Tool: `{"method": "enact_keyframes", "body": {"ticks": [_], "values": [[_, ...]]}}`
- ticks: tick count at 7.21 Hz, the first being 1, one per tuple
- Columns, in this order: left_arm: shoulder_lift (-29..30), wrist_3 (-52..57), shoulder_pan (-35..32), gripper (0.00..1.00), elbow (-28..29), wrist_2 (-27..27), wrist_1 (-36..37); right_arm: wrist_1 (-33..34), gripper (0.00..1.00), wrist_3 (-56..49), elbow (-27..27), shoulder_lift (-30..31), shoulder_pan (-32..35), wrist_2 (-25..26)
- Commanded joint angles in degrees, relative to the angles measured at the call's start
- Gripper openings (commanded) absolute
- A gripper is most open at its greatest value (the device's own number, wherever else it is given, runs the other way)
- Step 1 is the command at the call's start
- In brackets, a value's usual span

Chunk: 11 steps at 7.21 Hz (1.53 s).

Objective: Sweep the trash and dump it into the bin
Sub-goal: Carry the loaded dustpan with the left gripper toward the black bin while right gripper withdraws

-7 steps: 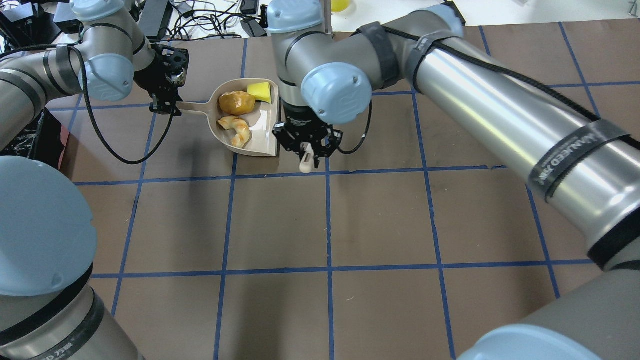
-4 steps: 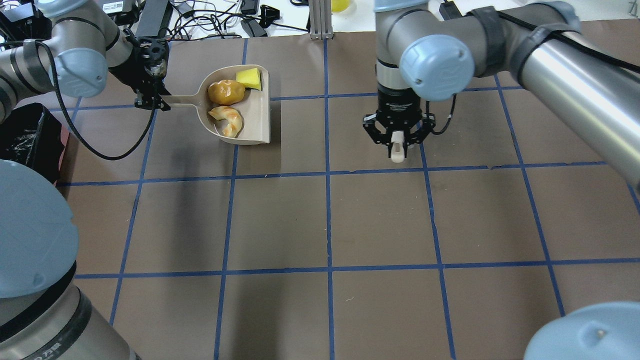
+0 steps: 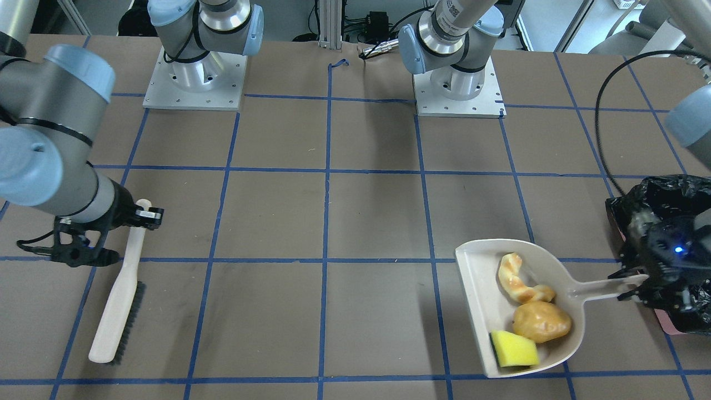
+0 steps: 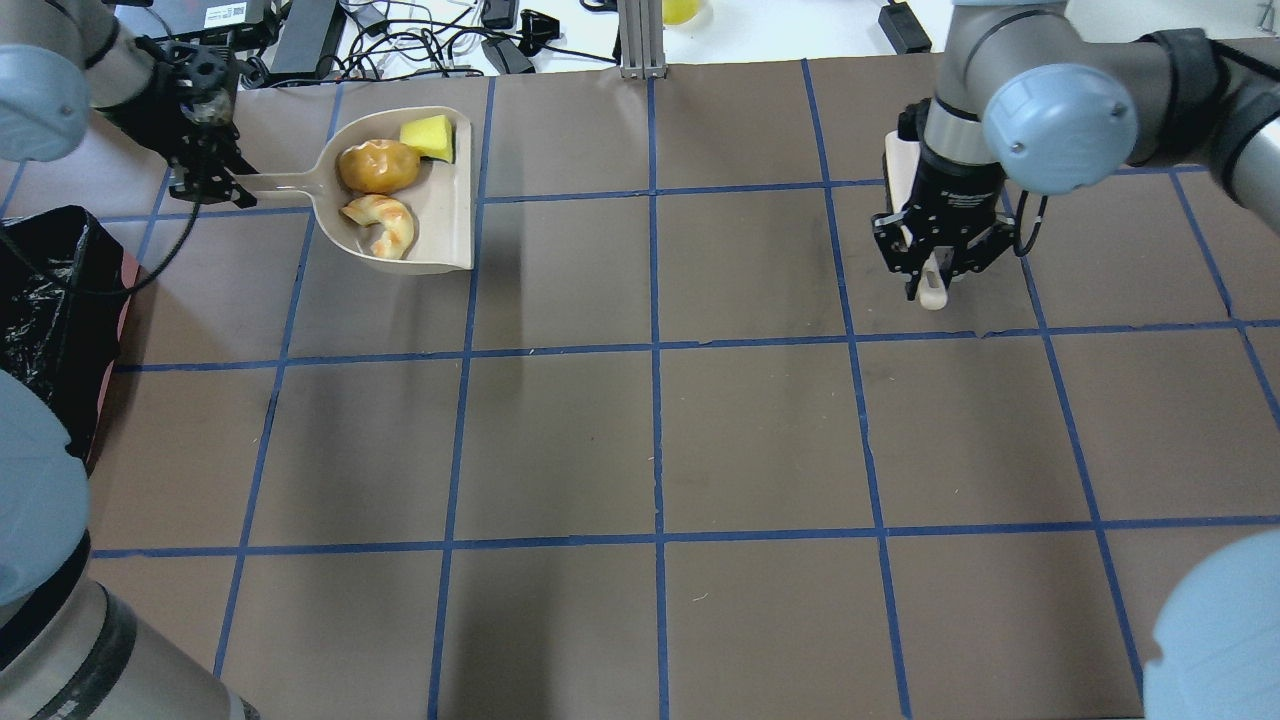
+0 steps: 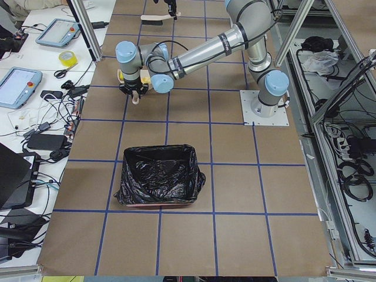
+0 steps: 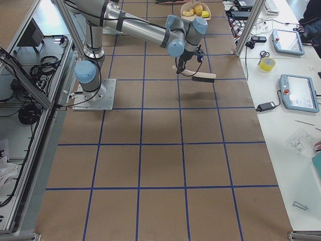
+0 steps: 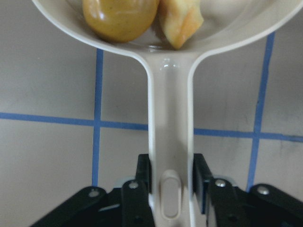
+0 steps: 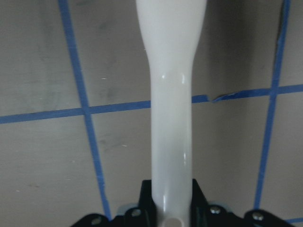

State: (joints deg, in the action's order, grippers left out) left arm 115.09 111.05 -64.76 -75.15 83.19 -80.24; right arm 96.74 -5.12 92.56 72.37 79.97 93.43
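Observation:
My left gripper point(image 4: 208, 183) is shut on the handle point(image 7: 170, 142) of a beige dustpan point(image 4: 452, 215) at the far left, held level. In the pan lie a golden-brown lump point(image 4: 378, 166), a curled orange-cream strip point(image 4: 380, 222) and a yellow wedge point(image 4: 428, 138); all three also show in the front view: the lump point(image 3: 541, 321), the strip point(image 3: 519, 280), the wedge point(image 3: 514, 349). The bin point(image 4: 45, 300), a pink tub with a black bag, stands beside the gripper at the table's left edge point(image 3: 661, 216). My right gripper point(image 4: 935, 272) is shut on a white brush handle point(image 8: 173, 118) at the far right.
The brush point(image 3: 119, 294) is long, with dark bristles along one side, and hangs from the right gripper. Brown table paper with a blue tape grid point(image 4: 655, 350) covers the middle. Cables and devices point(image 4: 420, 40) lie beyond the far edge. The arm bases point(image 3: 458, 83) stand at the robot side.
My left gripper has carried the loaded dustpan leftward, toward the bin. My right gripper has carried the brush far to the right, away from the dustpan. Both grips are unchanged.

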Motion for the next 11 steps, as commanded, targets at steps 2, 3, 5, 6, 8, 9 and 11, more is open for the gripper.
{"method": "enact_keyframes", "body": {"ticks": [2,3,5,6,8,9,11], "values": [[-2.06,21.94,15.57,0.00,7.72,1.96,-12.30,3.09,0.00,-13.85,0.95,-0.47,-8.77,1.83],[-1.89,30.28,20.07,0.00,8.96,2.24,-12.14,5.02,0.00,-14.56,1.04,-1.61,-8.78,6.54],[0.38,42.60,27.20,0.00,14.64,6.53,-11.35,11.25,0.00,-17.20,2.53,-3.90,-8.95,7.38],[1.53,45.81,28.36,0.00,18.16,9.07,-10.82,11.46,0.00,-16.59,2.63,-3.90,-8.95,6.86],[4.51,47.50,28.46,0.00,19.43,13.03,-2.96,10.59,0.00,-16.32,2.80,-4.08,-8.95,6.59],[5.92,48.12,28.29,0.00,19.17,15.05,1.70,10.49,0.00,-14.84,3.24,-4.08,-8.87,6.59],[6.46,47.86,27.85,0.00,18.82,17.96,4.46,10.84,0.00,-14.39,4.12,-4.25,-8.86,6.41]]}}
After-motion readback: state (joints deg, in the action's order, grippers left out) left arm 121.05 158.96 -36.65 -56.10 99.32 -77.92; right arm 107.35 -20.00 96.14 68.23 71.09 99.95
